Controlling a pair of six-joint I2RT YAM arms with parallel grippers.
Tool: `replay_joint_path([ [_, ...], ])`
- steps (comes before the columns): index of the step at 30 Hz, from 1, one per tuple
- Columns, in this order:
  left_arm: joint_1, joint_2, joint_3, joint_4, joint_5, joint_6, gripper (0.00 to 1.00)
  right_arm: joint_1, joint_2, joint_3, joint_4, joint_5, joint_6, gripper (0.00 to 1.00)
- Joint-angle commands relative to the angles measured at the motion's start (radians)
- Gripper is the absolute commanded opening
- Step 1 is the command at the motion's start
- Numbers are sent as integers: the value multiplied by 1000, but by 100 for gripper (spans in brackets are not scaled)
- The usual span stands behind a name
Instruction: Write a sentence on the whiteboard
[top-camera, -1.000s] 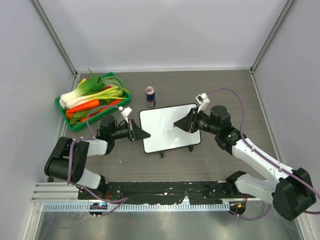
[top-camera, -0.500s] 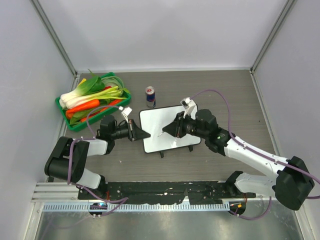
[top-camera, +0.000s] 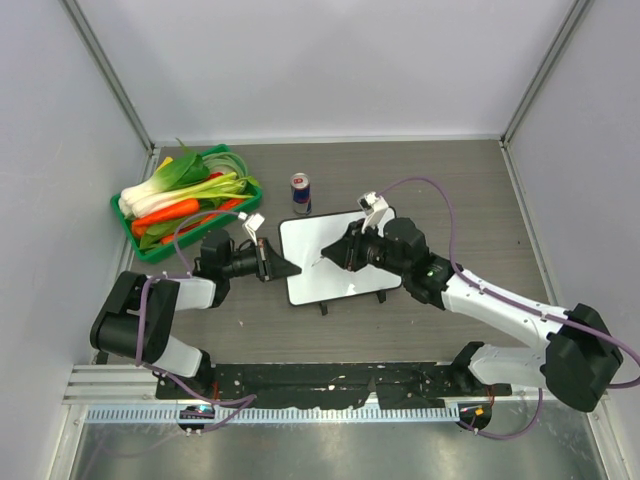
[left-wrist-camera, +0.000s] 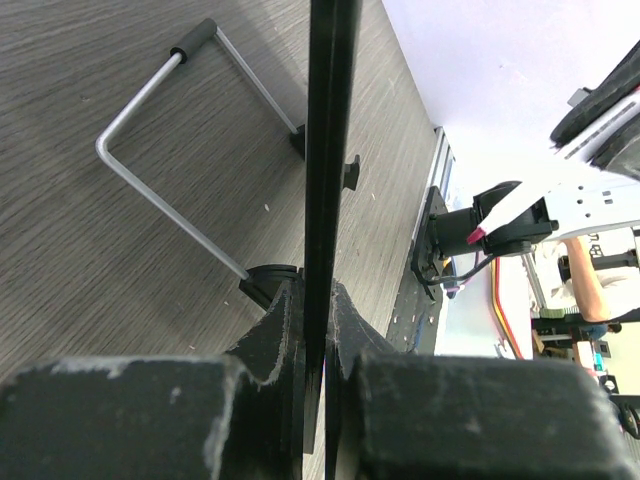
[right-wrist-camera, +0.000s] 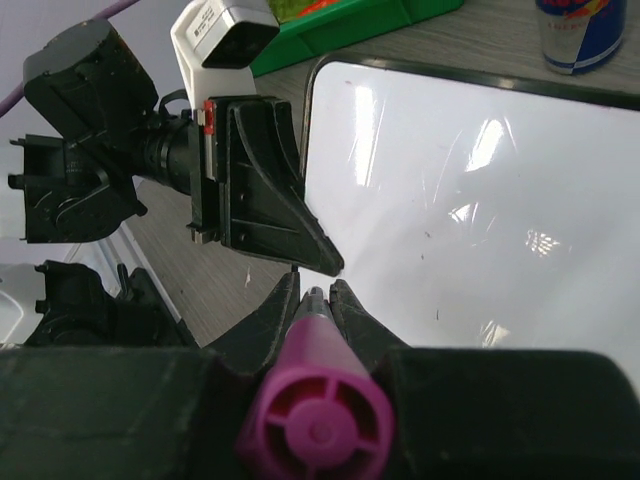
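The whiteboard lies on the table between the arms, and its white face shows no sentence, only glare and a few small specks. My left gripper is shut on the board's left edge, which in the left wrist view is a thin black bar pinched between the jaws. My right gripper is shut on a pink marker. The marker's tip points at the left part of the board, close to the left gripper's fingers. Whether the tip touches the board I cannot tell.
A drink can stands just behind the board's far left corner. A green basket of vegetables sits at the back left. The board's bent wire stand rests on the wood-grain table under it.
The right arm has swung left across the board, carrying the marker tip from the board's middle towards its left edge. The left gripper has stayed on the board's edge.
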Motion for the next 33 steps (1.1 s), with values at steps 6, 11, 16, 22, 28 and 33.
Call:
replay_joint_path([
  [6, 2, 21, 8, -55, -69, 36, 0, 14, 49, 103, 98, 144, -48, 1],
  [11, 4, 19, 8, -55, -68, 36, 0, 14, 102, 139, 130, 167, -74, 1],
  [16, 4, 21, 8, -53, -66, 36, 0, 18, 159, 171, 167, 176, -84, 1],
  [22, 4, 16, 8, -56, -68, 39, 0, 35, 213, 208, 196, 185, -88, 1],
  [28, 4, 21, 9, -55, -68, 39, 0, 43, 253, 244, 207, 222, -96, 1],
  [33, 4, 27, 12, -56, -65, 39, 0, 51, 286, 264, 221, 228, -101, 1],
])
